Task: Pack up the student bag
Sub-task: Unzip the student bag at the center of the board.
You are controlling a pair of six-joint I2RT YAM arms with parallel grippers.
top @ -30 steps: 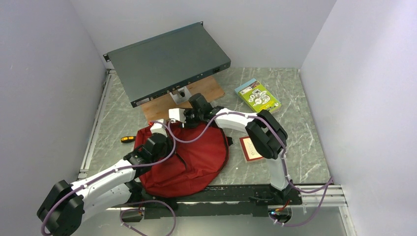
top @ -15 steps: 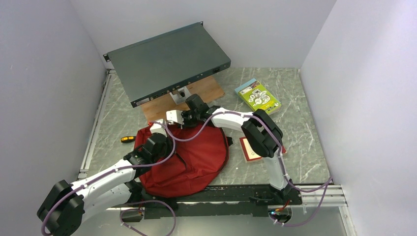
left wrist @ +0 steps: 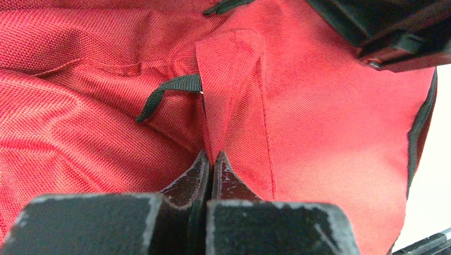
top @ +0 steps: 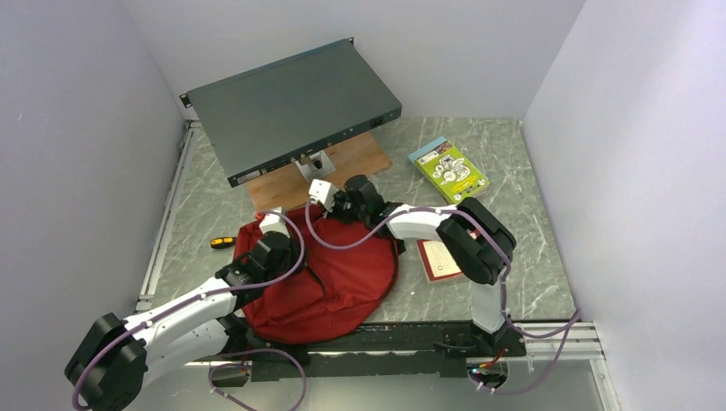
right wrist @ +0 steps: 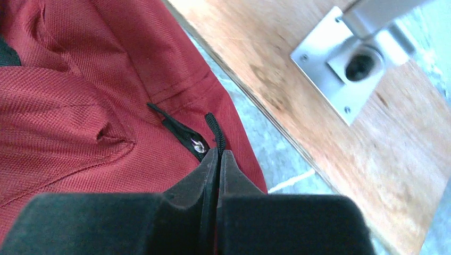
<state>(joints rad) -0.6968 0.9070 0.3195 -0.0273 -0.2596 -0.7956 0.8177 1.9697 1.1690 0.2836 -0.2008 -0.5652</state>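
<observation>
The left end effector (left wrist: 211, 157) is pressed together on a fold of the student bag (top: 330, 274), which slumps just in front of the rack unit (top: 291, 107); soft, light, limp cloth, best held by seams or pulls; the right end effector (right wrist: 218, 154) pinches the zipper pull (right wrist: 215, 133) on the edge nearest the rack unit; marbled table (top: 531, 214), plain pale walls (top: 77, 128)
</observation>
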